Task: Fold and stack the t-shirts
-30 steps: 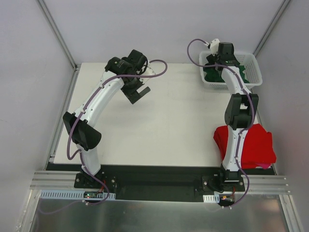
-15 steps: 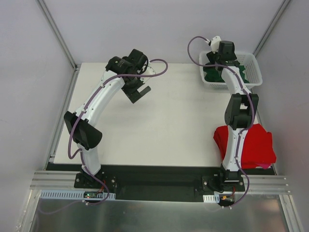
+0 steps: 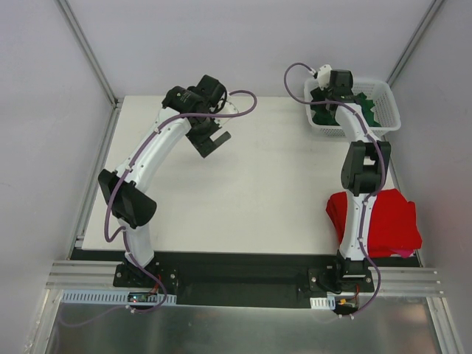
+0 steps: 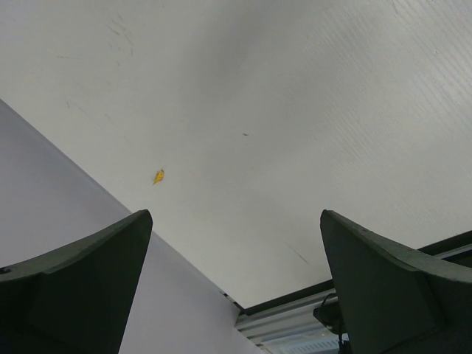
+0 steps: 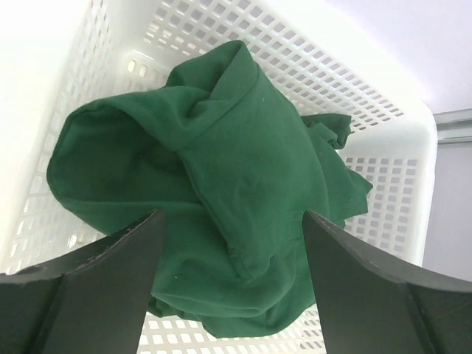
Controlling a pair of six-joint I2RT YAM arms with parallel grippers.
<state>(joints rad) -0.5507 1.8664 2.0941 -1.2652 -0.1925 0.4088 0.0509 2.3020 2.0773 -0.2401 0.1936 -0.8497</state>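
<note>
L hand (image 3: 212, 142) hangs over the far-left part of the white counter (image 3: 258, 184), tilted, jaws spread as wide as they go and nothing btwn them. In its wrist view the two dark fingers frame only bare counter (image 4: 295, 110) w/ a tiny yellow speck (image 4: 158, 176) on it, and L hand (image 4: 232, 219) is holding nothing. R arm is stretched out to the far-right corner, w/ R hand (image 3: 325, 102) pointing down into the white mesh basket (image 3: 392, 107). Its jaws are well apart. In the wrist cam they stand either side of the crumpled green shirt (image 5: 221, 184), w/ no cloth pinched btwn the tips of R hand (image 5: 232, 215). Can't tell if the fingertips touch the cloth. Green shirt (image 3: 369, 112) is inside the basket, bunched in a heap w/ folds and a sleeve or hem trailing toward one wall. It fills most of the floor of the basket (image 5: 332, 81), and mesh shows around it. Basket sits at the far-right corner of the counter. Red shirt (image 3: 391, 221) lies on the counter at the near-right, just beside the R arm's base and partly hidden behind that arm's lower link. It's a flat, roughly squared pile reaching the counter's right edge. The two shirts are well apart, and neither lies on the other.
</note>
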